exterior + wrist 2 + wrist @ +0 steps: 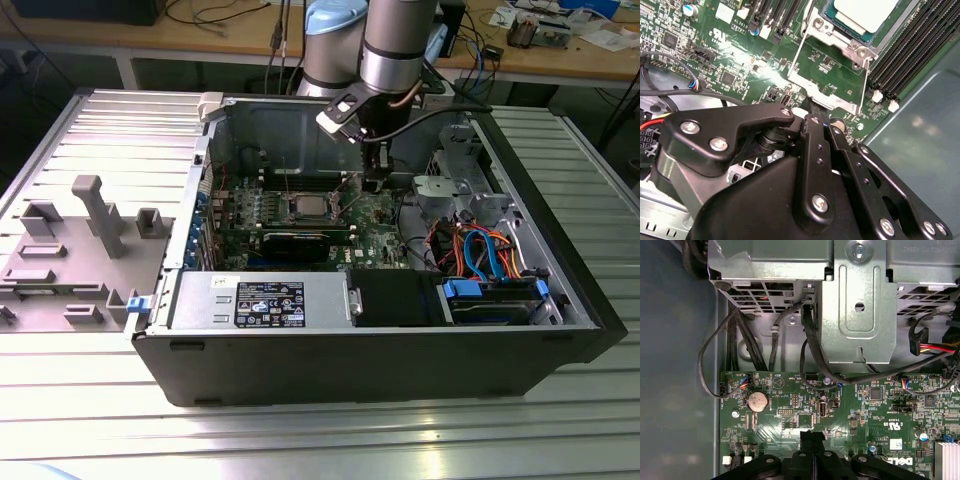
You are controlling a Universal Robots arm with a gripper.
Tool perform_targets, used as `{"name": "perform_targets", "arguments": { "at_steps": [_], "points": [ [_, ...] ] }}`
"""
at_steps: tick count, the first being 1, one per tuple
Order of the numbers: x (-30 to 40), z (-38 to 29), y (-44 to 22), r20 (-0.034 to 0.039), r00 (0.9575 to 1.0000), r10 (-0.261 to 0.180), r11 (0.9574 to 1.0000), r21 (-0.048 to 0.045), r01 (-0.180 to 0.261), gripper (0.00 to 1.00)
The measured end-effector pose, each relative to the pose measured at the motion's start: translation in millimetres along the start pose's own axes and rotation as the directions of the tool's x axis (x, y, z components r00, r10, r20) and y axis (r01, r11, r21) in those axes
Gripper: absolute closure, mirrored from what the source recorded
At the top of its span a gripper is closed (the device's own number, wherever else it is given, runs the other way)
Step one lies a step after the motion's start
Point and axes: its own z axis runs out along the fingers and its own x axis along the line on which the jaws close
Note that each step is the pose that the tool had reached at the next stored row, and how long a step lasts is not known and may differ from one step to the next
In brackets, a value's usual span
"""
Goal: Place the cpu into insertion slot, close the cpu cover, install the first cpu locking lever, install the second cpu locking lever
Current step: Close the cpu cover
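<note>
Cpu lies seated in the insertion slot, toward the exterior view's left of the arm. Its silver top is clear of the cpu cover, which looks tilted open. Just to the right, the gripper hangs low over the motherboard, jaws pressed together on nothing, tips close to the free edge of the open cover. The cover seems the job: push at its free edge, swing it down over the cpu, and avoid the memory slots.
</note>
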Motion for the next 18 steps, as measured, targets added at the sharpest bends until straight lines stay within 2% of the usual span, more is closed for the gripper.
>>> {"name": "perform_targets", "arguments": {
  "at_steps": [5, 18],
  "points": [
    [0.1, -0.1, -5.6, 0.0, 1.0, 0.0, 1.0, 0.0, 0.0, 0.89],
    [0.1, -0.2, -13.9, 0.0, 1.0, 0.0, 1.0, 0.0, 0.0, 0.89]
  ]
}}
